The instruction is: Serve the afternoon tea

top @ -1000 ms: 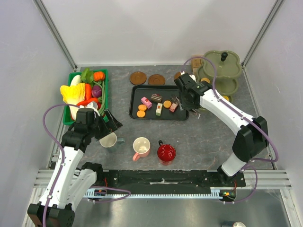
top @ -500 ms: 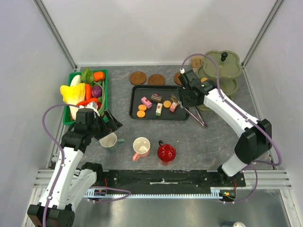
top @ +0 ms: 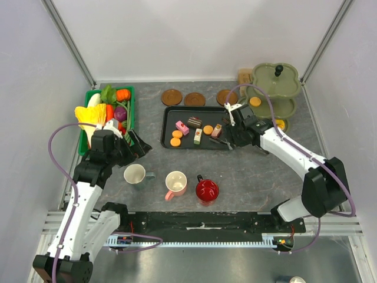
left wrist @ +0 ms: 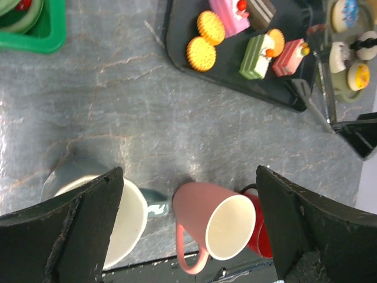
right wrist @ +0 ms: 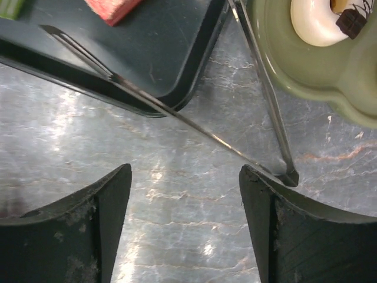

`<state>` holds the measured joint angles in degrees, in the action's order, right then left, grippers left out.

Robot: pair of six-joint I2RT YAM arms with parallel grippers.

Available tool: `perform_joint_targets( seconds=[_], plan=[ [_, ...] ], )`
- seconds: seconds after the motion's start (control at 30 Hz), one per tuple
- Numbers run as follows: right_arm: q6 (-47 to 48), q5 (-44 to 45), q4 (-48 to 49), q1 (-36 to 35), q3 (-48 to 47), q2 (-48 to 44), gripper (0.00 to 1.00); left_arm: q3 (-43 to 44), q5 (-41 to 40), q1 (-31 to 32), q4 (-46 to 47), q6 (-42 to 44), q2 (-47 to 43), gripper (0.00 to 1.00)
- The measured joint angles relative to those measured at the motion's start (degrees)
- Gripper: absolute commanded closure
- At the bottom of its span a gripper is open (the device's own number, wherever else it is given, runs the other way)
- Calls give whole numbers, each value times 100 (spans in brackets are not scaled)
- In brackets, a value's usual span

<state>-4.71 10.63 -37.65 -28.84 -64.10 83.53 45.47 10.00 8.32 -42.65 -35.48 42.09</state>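
1. Compared with a second ago, the left gripper (top: 136, 146) has hardly changed. It still hangs left of the tray (top: 177, 113), fingers wide apart and holding nothing.
2. The right gripper (top: 231, 140) no longer carries the tongs (right wrist: 212, 137). It's down low at the tray's right edge, fingers spread. The tongs lie on the table under it, unpinched, with one arm across the tray's corner.
3. Done so far, I'd guess: a few treats sit on the green stand (top: 268, 75) right of the tray, including a white doughnut (right wrist: 318, 20).
4. Still on the tray: a pink cake (top: 182, 127), a brown cake (top: 194, 122), a green slice (top: 198, 136), a pink slice (top: 216, 133) and three orange biscuits (top: 176, 138).
5. The whitish mug, pink mug (top: 175, 183) and red mug (top: 207, 190) stand upright in a row in front of the tray. None is on the brown coasters (top: 194, 99) behind it, so I reckon it's partway at best.
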Motion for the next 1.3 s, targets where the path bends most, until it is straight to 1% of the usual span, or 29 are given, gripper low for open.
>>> perform_joint_targets(
  seconds=[0.03, 0.1, 0.2, 0.33, 0.4, 0.53, 0.63, 0.67, 0.73, 0.87, 0.93, 1.13, 1.17, 1.2, 1.23, 1.27, 1.3],
  plan=[
    [87, -11, 72, 59, 66, 35, 28, 33, 26, 0, 74, 2, 42, 1],
    [529, -210, 267, 238, 173, 179, 31, 94, 76, 0, 260, 35, 173, 1],
    [1239, -597, 588, 356, 374, 348, 31, 175, 107, 0, 422, 96, 404, 1],
    [2192, -955, 1193, 330, 1008, 345, 31, 269, 105, 0, 535, 157, 695, 1],
    [2509, -1045, 1325, 319, 1172, 363, 34, 273, 101, 0, 575, 166, 776, 1],
    [2900, -1005, 1563, 319, 1071, 584, 52, 273, 116, 0, 667, 164, 837, 1],
    [3058, -894, 1652, 350, 850, 815, 75, 273, 151, 0, 706, 164, 839, 1],
    [3101, -850, 1694, 361, 791, 870, 81, 273, 184, 0, 715, 164, 839, 1],
    [3161, -837, 1755, 369, 726, 914, 89, 273, 243, 0, 723, 162, 824, 0],
    [3195, -1104, 1709, 361, 717, 824, 100, 273, 400, 0, 734, 160, 688, 1],
    [3198, -1357, 1659, 356, 758, 662, 100, 273, 544, 0, 769, 153, 588, 1],
    [3056, -2020, 1574, 339, 907, -437, 100, 299, 911, 15, 911, -52, 435, 2],
    [3001, -2100, 1574, 319, 907, -599, 97, 363, 977, 81, 966, -170, 490, 2],
    [2951, -2153, 1574, 295, 907, -745, 87, 382, 979, 151, 990, -197, 514, 4],
    [2885, -2173, 1576, 254, 907, -863, 73, 450, 922, 293, 997, -267, 590, 4],
    [2802, -2170, 1578, 186, 907, -979, 64, 603, 796, 588, 990, -350, 763, 5],
    [2688, -2116, 1587, 114, 909, -1080, 49, 778, 691, 894, 979, -398, 940, 5]
  ],
)
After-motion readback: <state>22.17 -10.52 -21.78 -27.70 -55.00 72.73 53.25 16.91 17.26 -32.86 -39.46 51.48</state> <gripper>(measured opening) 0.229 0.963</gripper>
